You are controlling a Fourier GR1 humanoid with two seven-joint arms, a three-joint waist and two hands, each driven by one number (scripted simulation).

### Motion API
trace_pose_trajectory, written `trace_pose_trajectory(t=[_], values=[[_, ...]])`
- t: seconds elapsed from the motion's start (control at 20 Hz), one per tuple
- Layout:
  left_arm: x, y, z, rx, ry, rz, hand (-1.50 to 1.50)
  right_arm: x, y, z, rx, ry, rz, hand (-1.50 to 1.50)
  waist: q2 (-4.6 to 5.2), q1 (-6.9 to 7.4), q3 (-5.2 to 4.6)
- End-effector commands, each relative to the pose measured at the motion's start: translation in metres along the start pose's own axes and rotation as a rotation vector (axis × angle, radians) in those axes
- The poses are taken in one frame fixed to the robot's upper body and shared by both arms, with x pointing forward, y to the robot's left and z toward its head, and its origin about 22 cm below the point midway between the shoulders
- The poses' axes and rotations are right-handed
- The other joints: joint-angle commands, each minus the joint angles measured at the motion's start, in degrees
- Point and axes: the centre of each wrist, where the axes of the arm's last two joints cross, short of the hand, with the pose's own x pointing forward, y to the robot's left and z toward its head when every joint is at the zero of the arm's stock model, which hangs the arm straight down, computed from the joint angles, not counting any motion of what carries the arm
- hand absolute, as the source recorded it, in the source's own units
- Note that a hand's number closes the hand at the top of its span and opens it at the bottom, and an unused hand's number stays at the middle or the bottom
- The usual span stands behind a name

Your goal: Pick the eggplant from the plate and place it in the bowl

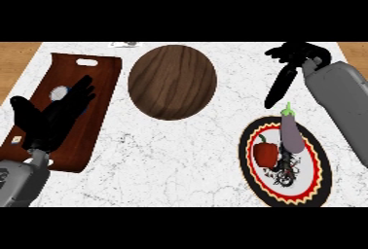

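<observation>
Currently: plate (pixel 320 165) lower right carries eggplant (pixel 290 130) beside red pepper (pixel 265 152) | left hand (pixel 50 116) spread over wooden board (pixel 101 87), left | right hand (pixel 291 63) upper right, fingers extended, holding nothing | bowl (pixel 173 81) upper centre.

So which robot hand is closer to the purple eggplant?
The right hand. It hangs just above the eggplant on the plate. The left hand is far across the counter, over the wooden board.
</observation>
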Motion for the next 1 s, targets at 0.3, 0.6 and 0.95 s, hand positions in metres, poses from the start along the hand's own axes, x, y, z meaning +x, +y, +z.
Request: trace_pose_trajectory(t=[0.3,0.6,0.95], values=[[-0.007,-0.005,0.006,0.015,-0.002,0.004,0.00,0.027,0.004,-0.023,0.194,0.160,0.171,-1.50,-0.22,-0.63,0.05],[-0.005,-0.005,0.003,0.008,-0.003,-0.001,0.00,0.038,-0.008,-0.025,0.248,0.233,0.249,-1.50,0.02,-0.27,0.03],[0.001,0.010,0.011,0.022,0.011,0.010,0.00,0.024,0.013,-0.042,0.253,0.254,0.277,-1.50,-0.34,-1.18,0.05]])
